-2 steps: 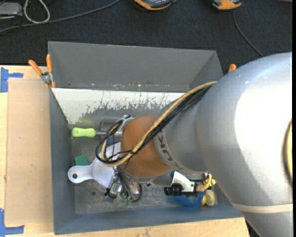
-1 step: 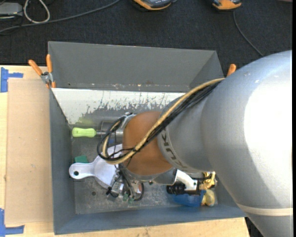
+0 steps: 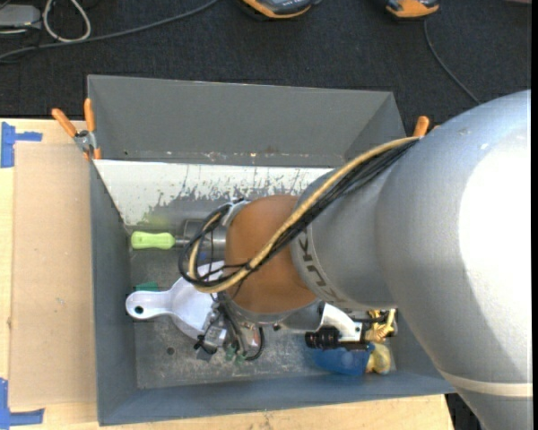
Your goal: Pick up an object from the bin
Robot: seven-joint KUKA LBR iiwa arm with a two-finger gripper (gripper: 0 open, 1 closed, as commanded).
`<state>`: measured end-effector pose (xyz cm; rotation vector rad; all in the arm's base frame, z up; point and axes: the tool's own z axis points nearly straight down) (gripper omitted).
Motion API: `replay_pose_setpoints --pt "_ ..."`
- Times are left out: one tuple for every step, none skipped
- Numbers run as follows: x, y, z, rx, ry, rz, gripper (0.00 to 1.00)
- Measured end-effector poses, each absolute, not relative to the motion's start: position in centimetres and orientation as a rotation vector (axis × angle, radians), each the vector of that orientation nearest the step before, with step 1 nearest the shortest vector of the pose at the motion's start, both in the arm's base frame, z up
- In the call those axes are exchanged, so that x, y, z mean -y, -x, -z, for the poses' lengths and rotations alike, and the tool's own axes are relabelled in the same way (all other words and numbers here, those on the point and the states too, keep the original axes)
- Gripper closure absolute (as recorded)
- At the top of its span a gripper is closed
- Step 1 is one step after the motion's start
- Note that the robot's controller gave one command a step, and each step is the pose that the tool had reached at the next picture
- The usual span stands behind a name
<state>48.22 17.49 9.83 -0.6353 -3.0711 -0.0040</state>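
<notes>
- Gripper [image 3: 225,339]: low on the bin [image 3: 117,330] floor near the front wall; open or closed cannot be told, as the arm's orange cover hides most of it.
- White flat piece with a holed end [image 3: 167,303]: just left, its right end meeting the gripper.
- Blue thing [image 3: 339,362]: right, half hidden by the arm.

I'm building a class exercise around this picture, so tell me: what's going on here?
A robot arm reaches into the grey metal bin from the right. Its claw is low over the floor, right beside a white scoop-shaped thing at the view's lower left. A green handle lies further back; a blue thing sits lower right. Whether the claw holds anything cannot be told.
</notes>
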Motion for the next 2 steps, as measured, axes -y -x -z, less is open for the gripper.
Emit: replay_pose_setpoints --pt "-17.4 -48.1 -12.9 3.065 0.635 -0.001 1.0" --pt "-17.4 -48.0 -16.1 3.063 0.631 -0.003 1.0"
